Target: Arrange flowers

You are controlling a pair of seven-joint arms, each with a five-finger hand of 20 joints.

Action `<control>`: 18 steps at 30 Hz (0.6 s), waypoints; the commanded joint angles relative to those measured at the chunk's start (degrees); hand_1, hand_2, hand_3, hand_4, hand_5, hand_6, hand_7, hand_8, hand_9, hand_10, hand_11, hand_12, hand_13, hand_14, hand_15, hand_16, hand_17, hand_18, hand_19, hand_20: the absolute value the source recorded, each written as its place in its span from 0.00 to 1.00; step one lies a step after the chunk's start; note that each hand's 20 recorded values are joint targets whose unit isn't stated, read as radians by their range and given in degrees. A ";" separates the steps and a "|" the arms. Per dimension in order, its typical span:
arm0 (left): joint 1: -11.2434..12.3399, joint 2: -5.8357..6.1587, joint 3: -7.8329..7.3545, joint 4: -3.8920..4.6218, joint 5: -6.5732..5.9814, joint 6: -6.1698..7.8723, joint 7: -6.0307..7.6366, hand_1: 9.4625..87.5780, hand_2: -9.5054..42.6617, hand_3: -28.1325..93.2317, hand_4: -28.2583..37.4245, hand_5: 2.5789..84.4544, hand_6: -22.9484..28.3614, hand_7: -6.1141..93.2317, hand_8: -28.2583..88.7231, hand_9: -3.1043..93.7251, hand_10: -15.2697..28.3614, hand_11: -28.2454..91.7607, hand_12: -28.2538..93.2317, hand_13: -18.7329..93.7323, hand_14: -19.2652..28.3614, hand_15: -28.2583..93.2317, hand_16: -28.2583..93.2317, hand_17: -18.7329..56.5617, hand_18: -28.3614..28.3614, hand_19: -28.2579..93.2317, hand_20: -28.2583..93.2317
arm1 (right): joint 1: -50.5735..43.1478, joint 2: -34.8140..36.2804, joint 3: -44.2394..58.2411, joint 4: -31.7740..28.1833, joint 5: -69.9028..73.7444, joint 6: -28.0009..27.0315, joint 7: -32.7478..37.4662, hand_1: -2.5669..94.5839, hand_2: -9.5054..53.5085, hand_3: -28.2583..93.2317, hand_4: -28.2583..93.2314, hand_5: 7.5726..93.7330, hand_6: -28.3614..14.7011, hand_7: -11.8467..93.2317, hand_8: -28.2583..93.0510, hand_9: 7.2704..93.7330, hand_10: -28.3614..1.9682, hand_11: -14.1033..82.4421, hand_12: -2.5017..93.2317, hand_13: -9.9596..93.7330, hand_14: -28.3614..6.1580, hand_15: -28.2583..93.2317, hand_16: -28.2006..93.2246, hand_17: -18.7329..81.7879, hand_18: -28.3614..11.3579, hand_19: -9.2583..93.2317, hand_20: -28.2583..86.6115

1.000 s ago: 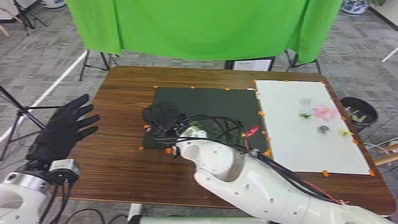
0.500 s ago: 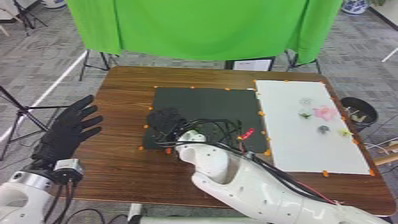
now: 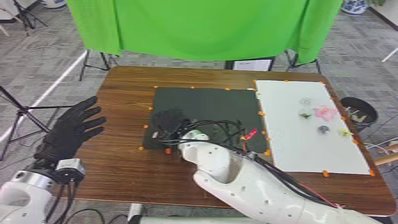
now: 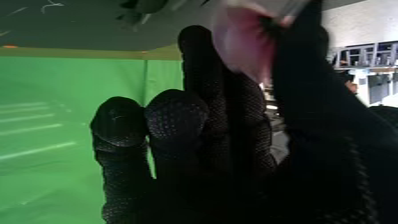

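We can read no text, label, brand, number or sign in either view; on the pale sheet (image 3: pixel 251 65) beyond the far edge of the desk (image 3: pixel 123 105), any print is too small for us to make out. In the right wrist view, we find no legible lettering.

Pink flower (image 4: pixel 242 42) held in fingers (image 4: pixel 202 65)

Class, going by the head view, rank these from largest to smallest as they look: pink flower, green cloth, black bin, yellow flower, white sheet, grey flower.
1. Green cloth
2. White sheet
3. Black bin
4. Pink flower
Yellow flower and grey flower: smallest, too alike to rank.
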 commanded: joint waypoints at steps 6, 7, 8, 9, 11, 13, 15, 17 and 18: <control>0.81 -0.46 -0.22 0.14 0.15 -0.62 -0.59 0.24 0.13 0.79 0.06 0.26 0.50 0.29 0.14 0.23 0.65 0.43 0.38 0.31 0.76 0.56 0.21 0.11 0.90 0.59 0.31 | -0.60 -0.29 2.89 -3.06 1.76 -4.86 -0.09 0.26 0.00 0.92 0.00 0.49 0.62 0.51 0.09 0.59 0.58 0.49 0.30 0.72 0.61 0.92 0.48 0.52 0.19 1.00 0.75; 0.83 -0.55 -0.24 0.16 0.17 -0.69 -0.62 0.24 0.13 0.79 0.05 0.27 0.51 0.29 0.14 0.24 0.65 0.43 0.38 0.31 0.76 0.56 0.21 0.11 0.90 0.59 0.31 | -0.81 -0.29 3.24 -3.44 1.97 -4.99 -0.18 0.25 0.00 0.91 0.00 0.48 0.61 0.51 0.09 0.58 0.58 0.49 0.29 0.72 0.60 0.92 0.48 0.51 0.19 1.00 0.75; 0.86 -0.66 -0.27 0.19 0.18 -0.67 -0.66 0.24 0.14 0.79 0.05 0.27 0.50 0.29 0.14 0.24 0.65 0.43 0.38 0.31 0.76 0.56 0.21 0.12 0.90 0.59 0.32 | -0.94 -0.24 3.53 -3.93 2.38 -5.36 -0.10 0.25 0.00 0.91 0.00 0.48 0.61 0.50 0.09 0.57 0.58 0.49 0.29 0.72 0.60 0.92 0.48 0.51 0.19 1.00 0.75; 0.92 -0.73 -0.27 0.25 0.17 -0.67 -0.55 0.24 0.14 0.79 0.05 0.27 0.50 0.30 0.14 0.24 0.65 0.43 0.38 0.31 0.76 0.56 0.21 0.12 0.90 0.59 0.32 | -1.01 -0.13 3.74 -4.46 3.07 -5.57 0.07 0.25 0.00 0.91 0.00 0.48 0.61 0.50 0.09 0.57 0.58 0.49 0.29 0.71 0.60 0.92 0.48 0.51 0.19 1.00 0.74; 1.45 -0.89 -0.58 0.04 0.17 -0.55 -0.44 0.24 0.14 0.79 0.04 0.27 0.50 0.30 0.13 0.24 0.66 0.43 0.38 0.31 0.76 0.56 0.22 0.12 0.90 0.59 0.32 | -1.32 0.11 4.40 -5.76 3.97 -6.06 0.04 0.24 0.00 0.91 0.00 0.47 0.60 0.48 0.10 0.56 0.56 0.49 0.29 0.71 0.60 0.92 0.48 0.51 0.19 0.99 0.74; 1.75 -1.15 -0.86 -0.01 0.18 -0.59 -0.54 0.23 0.14 0.80 0.03 0.27 0.50 0.30 0.13 0.25 0.66 0.43 0.37 0.32 0.76 0.56 0.22 0.12 0.90 0.59 0.32 | -1.50 0.43 5.03 -7.17 4.08 -7.60 -0.13 0.23 0.00 0.91 0.00 0.46 0.59 0.48 0.10 0.55 0.56 0.49 0.29 0.71 0.59 0.92 0.47 0.51 0.19 0.99 0.74; 2.24 -1.40 -1.19 -0.21 0.23 -0.42 -0.51 0.23 0.14 0.80 0.03 0.27 0.51 0.30 0.13 0.25 0.66 0.43 0.38 0.32 0.76 0.56 0.22 0.12 0.90 0.59 0.32 | -1.87 0.50 6.28 -8.57 3.42 -10.62 -0.98 0.23 0.00 0.91 0.00 0.45 0.58 0.47 0.11 0.54 0.55 0.49 0.29 0.70 0.59 0.92 0.47 0.51 0.19 0.99 0.74; 3.09 -1.82 -1.66 -0.55 0.29 -0.33 -0.33 0.23 0.14 0.81 0.02 0.28 0.51 0.30 0.13 0.25 0.67 0.43 0.37 0.32 0.76 0.56 0.22 0.12 0.90 0.59 0.33 | -2.33 0.90 7.45 -10.14 3.75 -12.39 -1.27 0.22 0.00 0.90 0.00 0.44 0.56 0.45 0.11 0.52 0.54 0.48 0.29 0.70 0.58 0.92 0.47 0.50 0.18 0.99 0.74; 3.16 -1.92 -1.72 -0.55 0.30 -0.23 -0.19 0.23 0.14 0.81 0.01 0.28 0.51 0.30 0.12 0.25 0.67 0.43 0.37 0.32 0.77 0.56 0.22 0.12 0.90 0.59 0.33 | -2.22 1.45 7.78 -10.89 4.24 -12.55 -1.01 0.22 0.00 0.90 0.00 0.42 0.55 0.44 0.11 0.51 0.53 0.47 0.29 0.69 0.57 0.92 0.47 0.50 0.18 0.98 0.74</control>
